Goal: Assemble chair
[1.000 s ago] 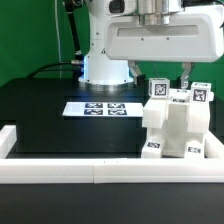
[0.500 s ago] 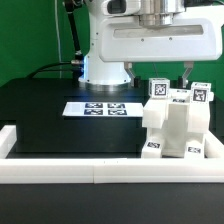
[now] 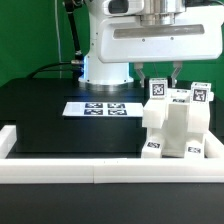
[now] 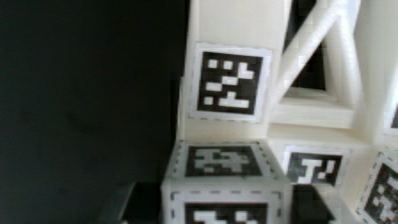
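Evidently the two-finger gripper (image 3: 159, 78) is clenched on a small tagged post (image 3: 157, 89) atop the chunky matte white plastic chair (image 3: 176, 125) beside the marker board (image 3: 100, 108) (fastening step, probably); next comes a careful twist.

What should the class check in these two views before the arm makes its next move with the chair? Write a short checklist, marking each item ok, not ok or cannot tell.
1. Fingers closed, one on each side of the chair's tagged top piece: ok.
2. Chair upright on the black table: ok.
3. Chair apart from the marker board: ok.
4. Chair inside the white border rail: ok.
5. Grip firm enough to lift or push: cannot tell.
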